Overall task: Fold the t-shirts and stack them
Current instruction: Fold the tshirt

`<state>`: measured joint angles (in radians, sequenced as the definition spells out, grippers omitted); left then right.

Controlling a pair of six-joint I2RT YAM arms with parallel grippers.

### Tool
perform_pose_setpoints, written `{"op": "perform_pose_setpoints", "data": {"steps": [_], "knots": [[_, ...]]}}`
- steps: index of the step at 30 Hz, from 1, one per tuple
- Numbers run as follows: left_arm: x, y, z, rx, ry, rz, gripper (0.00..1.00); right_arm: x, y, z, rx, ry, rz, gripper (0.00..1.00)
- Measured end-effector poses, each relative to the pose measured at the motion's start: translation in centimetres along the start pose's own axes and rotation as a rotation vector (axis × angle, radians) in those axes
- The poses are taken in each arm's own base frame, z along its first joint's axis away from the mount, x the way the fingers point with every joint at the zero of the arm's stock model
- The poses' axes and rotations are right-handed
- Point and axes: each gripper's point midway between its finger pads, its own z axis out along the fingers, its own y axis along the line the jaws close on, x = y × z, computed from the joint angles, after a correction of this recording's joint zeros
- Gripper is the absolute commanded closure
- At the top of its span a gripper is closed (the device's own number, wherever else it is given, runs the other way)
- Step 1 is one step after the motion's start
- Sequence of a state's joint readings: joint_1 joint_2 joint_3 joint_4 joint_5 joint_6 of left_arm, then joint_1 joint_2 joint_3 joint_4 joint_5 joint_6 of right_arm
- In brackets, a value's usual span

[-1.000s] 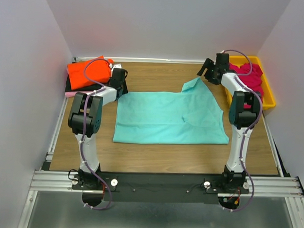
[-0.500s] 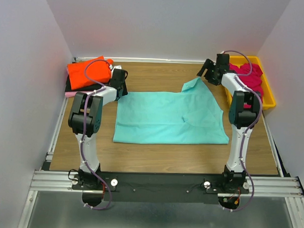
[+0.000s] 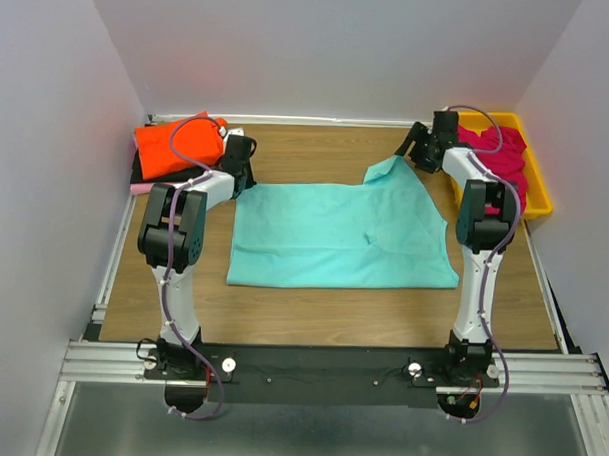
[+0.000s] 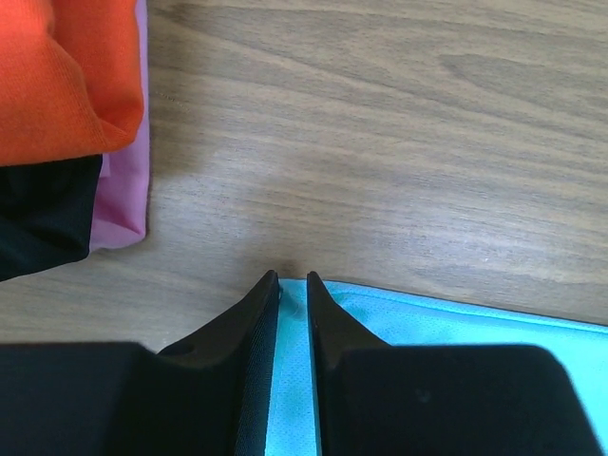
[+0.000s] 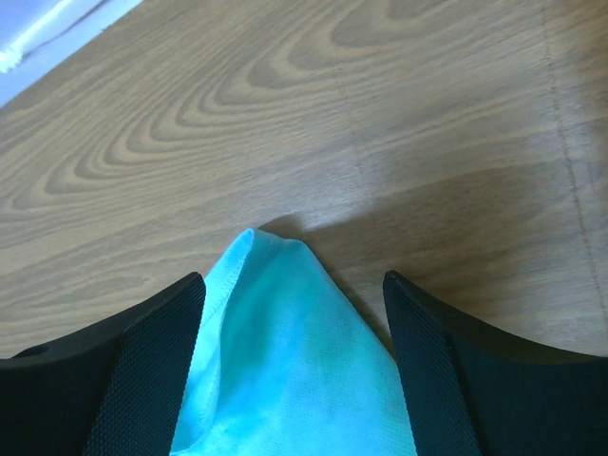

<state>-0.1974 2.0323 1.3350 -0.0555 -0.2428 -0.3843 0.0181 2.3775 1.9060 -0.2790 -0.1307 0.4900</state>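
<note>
top external: the turquoise shirt (image 3: 339, 237) lies flat on the table (image 3: 317, 148) left of the tray (image 3: 539, 199), with bare wood beyond its far edge. the corner nearest the tray peaks up between the wide-open right end effector (image 5: 293, 277). the left end effector (image 4: 293, 280) pinches the far edge's other corner.

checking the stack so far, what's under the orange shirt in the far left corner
Under the orange-red t-shirt lies a black t-shirt, with a pale pink t-shirt at the bottom. Only their edges show; the rest, and anything else between them, is covered.
</note>
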Motion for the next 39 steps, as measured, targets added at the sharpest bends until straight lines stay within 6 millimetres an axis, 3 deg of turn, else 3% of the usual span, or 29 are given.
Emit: {"op": "perform_pose_setpoints", "data": {"steps": [4, 5, 8, 9, 15, 18, 22, 34, 39], "knots": [[-0.1, 0.0, 0.1, 0.0, 0.0, 0.0, 0.76, 0.2, 0.3, 0.2, -0.019, 0.01, 0.007, 0.33], [-0.2, -0.1, 0.1, 0.0, -0.001, 0.0, 0.82, 0.3, 0.4, 0.3, -0.023, 0.014, 0.007, 0.36], [-0.4, -0.2, 0.2, 0.002, -0.003, 0.002, 0.83, 0.4, 0.6, 0.5, -0.039, 0.022, 0.009, 0.44], [-0.5, -0.2, 0.2, 0.002, -0.004, 0.002, 0.88, 0.5, 0.7, 0.5, -0.043, 0.025, 0.009, 0.49], [-0.3, -0.2, 0.3, -0.001, 0.004, 0.008, 0.89, 0.9, 0.9, 1.1, -0.066, 0.043, 0.012, 0.66], [-0.1, -0.1, 0.3, -0.003, 0.01, 0.01, 0.94, 0.9, 1.1, 1.5, -0.079, 0.047, 0.011, 0.77], [0.1, 0.0, 0.4, -0.006, 0.018, 0.018, 1.0, 1.0, 1.4, 1.9, -0.096, 0.055, 0.016, 0.99], [0.4, 0.0, 0.4, 0.0, 0.029, 0.028, 1.0, 0.7, 1.7, 1.9, -0.108, 0.049, 0.005, 1.0], [0.5, -0.1, 0.4, 0.004, 0.031, 0.036, 1.0, 0.5, 1.6, 1.9, -0.101, 0.044, 0.005, 0.74]]}}
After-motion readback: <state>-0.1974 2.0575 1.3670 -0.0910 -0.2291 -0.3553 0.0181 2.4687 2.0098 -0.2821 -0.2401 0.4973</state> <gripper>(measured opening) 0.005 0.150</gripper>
